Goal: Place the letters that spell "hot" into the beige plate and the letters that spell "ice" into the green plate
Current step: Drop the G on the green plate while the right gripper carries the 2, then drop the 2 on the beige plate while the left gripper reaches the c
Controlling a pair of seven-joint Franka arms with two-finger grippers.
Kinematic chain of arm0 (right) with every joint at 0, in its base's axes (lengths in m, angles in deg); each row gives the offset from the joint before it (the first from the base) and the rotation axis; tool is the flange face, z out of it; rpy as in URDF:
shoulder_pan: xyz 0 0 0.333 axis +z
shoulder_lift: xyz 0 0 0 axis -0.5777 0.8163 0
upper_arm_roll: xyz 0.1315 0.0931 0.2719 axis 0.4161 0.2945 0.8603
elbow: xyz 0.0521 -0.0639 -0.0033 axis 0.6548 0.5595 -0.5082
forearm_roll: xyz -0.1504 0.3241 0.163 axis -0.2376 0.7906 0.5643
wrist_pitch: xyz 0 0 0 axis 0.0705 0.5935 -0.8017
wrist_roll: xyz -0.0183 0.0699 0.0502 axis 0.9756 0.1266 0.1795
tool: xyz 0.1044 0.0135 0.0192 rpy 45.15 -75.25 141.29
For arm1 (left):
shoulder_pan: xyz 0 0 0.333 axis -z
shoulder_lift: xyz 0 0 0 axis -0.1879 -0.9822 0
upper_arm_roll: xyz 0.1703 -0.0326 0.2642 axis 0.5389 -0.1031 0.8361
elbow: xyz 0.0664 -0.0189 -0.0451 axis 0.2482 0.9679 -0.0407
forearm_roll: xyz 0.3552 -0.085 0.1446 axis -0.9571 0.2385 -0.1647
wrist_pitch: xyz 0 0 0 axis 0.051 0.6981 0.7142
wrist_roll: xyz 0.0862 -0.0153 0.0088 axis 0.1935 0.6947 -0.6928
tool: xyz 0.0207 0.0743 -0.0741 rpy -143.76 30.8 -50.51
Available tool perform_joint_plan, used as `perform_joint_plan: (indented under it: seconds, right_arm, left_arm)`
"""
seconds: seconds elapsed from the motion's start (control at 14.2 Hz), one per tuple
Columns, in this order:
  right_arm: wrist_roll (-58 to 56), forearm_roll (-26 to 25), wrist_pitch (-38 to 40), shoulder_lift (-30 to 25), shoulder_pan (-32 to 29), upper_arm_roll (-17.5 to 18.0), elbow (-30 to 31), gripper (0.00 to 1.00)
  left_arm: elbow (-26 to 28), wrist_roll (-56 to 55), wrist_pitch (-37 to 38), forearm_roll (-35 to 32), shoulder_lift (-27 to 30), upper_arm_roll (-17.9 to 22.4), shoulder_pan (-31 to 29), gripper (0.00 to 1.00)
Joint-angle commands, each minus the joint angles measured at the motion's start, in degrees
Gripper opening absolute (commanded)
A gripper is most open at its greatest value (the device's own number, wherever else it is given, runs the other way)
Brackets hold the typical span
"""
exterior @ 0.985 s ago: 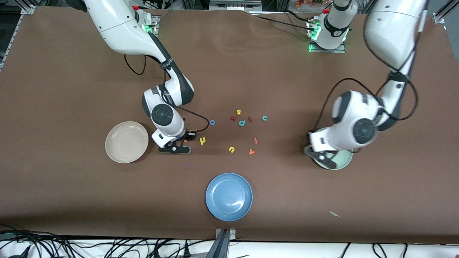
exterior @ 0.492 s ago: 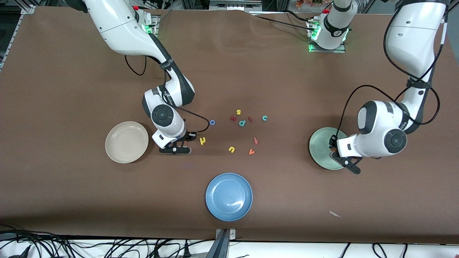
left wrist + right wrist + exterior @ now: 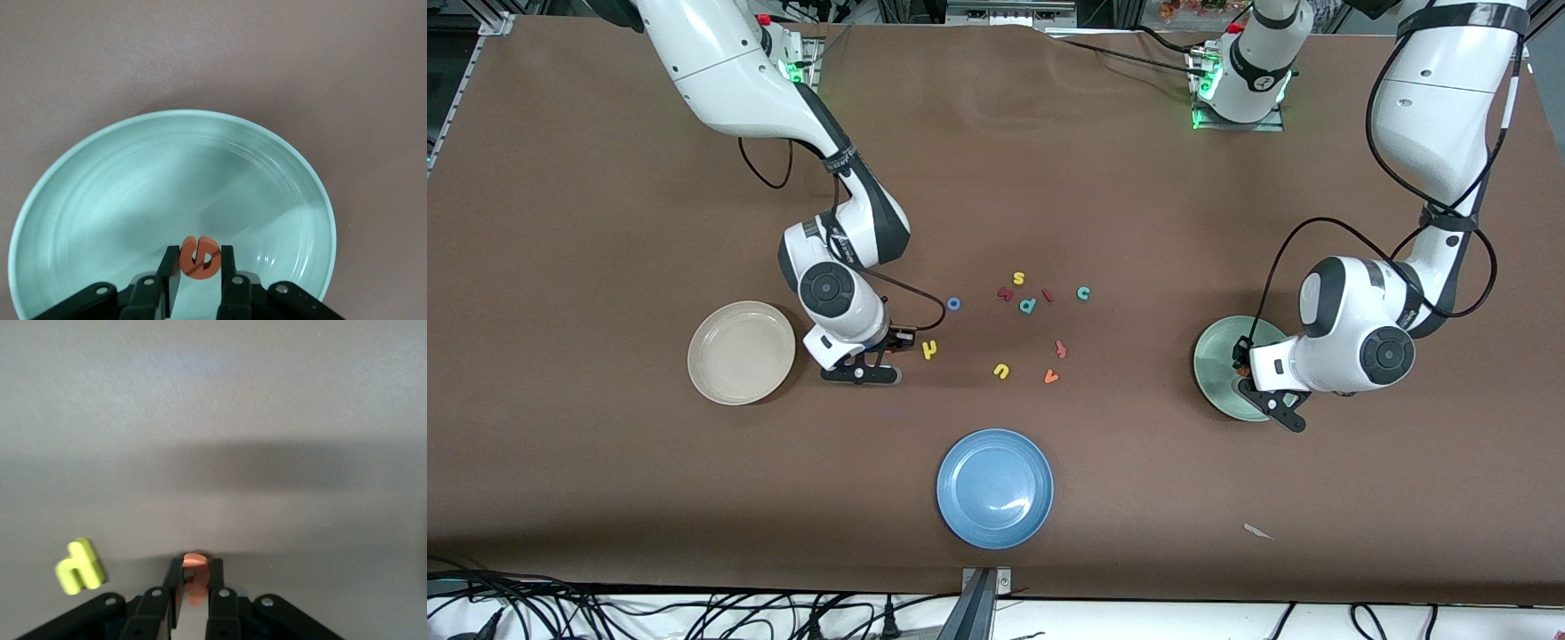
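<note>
Brown matting covers the whole table (image 3: pixel 605 498), with three plates and a scatter of small foam letters near its middle. Toward the left arm's end sits the green plate (image 3: pixel 1214 356); the left gripper (image 3: pixel 200 277) hangs over it, its fingers pinching the orange "e" (image 3: pixel 199 256) above the plate's floor. That arm is bent sharply at the elbow, wrist pointing down over the plate.

Toward the right arm's end lies the beige plate (image 3: pixel 740 352), with nothing in it. Between it and the yellow "h" (image 3: pixel 930 349), the right gripper (image 3: pixel 195 593) is down at the table, fingers closed on the orange "t" (image 3: pixel 194 568); the forearm slopes down from the base and the hand points straight at the mat.

Loose near the middle are the blue "o" (image 3: pixel 953 304), the dark red "i" (image 3: pixel 1048 295) and the teal "c" (image 3: pixel 1083 292), among other letters that do not belong. Nearest the front edge stands a blue plate (image 3: pixel 994 487).

These letters look feather-light, soft and squashy, unlikely to break, though thin enough to slip or twist. Pinching across a straight stroke or the flat faces seems safest; the ring likely wants a grip across its rim.
</note>
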Motion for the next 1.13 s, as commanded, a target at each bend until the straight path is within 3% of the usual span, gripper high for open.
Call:
perform_joint_plan:
  seconds: [0.0,0.42,0.7,0.84,1.06]
  right_arm:
    - [-1.9,2.1,7.8,-0.4,-1.9,-0.4,-6.4,0.0]
    - [-15.0,2.2,8.8,-7.2,-3.5,-7.6,-0.1,0.0]
    - [-24.6,2.2,8.1,-8.7,-3.5,-13.4,5.1,0.0]
    - [-25.2,2.2,7.8,-9.0,-3.6,-14.6,6.8,0.0]
    - [-26.5,2.3,6.8,-8.0,-5.6,-15.1,7.5,0.0]
  left_arm:
    - [0.0,0.2,0.8,-1.2,2.4,-0.2,0.5,1.0]
    - [0.5,-11.2,10.9,-1.2,9.4,-2.2,4.9,1.0]
    - [4.4,-26.3,10.8,-1.2,12.8,-8.7,5.2,1.0]
    - [7.9,-31.8,9.8,-1.2,14.0,-12.1,5.3,1.0]
    - [13.4,-42.4,2.5,-1.3,14.4,-16.6,5.8,1.0]
